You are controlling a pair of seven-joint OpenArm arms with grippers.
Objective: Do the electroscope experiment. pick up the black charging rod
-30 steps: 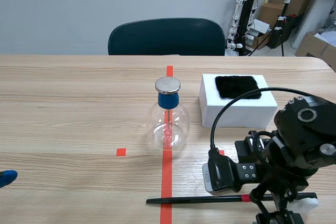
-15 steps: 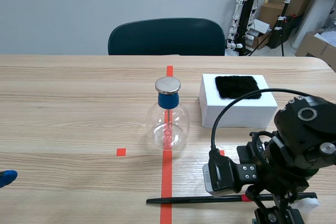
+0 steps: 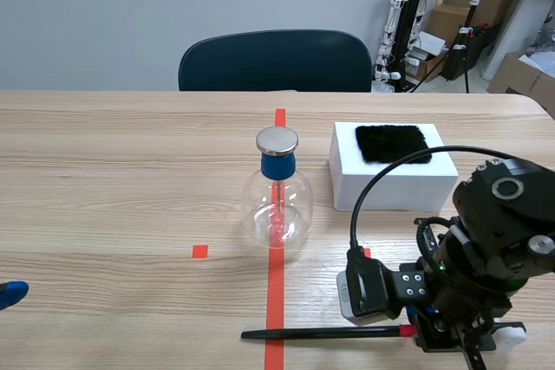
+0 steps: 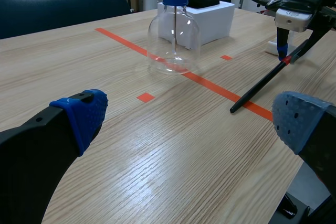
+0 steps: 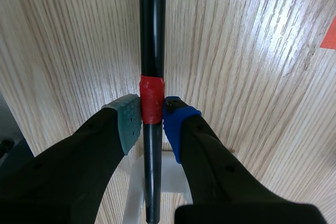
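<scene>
The black charging rod [image 3: 321, 332] lies near the table's front edge, with a red tape band and a white stand [image 3: 512, 333] under its right end. My right gripper [image 3: 434, 335] points down over it. In the right wrist view its pads press the rod [image 5: 152, 40] from both sides at the red band [image 5: 151, 98], so the gripper [image 5: 152, 116] is shut on it. The rod [image 4: 262, 82] still rests on the wood. My left gripper [image 4: 191, 124] stands open low at the table's left, nothing between its fingers; only a blue pad tip [image 3: 10, 294] shows in the scene view.
A glass flask electroscope [image 3: 277, 201] with a blue neck and metal cap stands on the red centre line. A white box [image 3: 392, 178] topped with black fur [image 3: 393, 142] is to its right. A dark chair [image 3: 276, 60] stands behind the table.
My right gripper has lowered onto the rod and shut on its red band. The rod and the left arm have not moved.
</scene>
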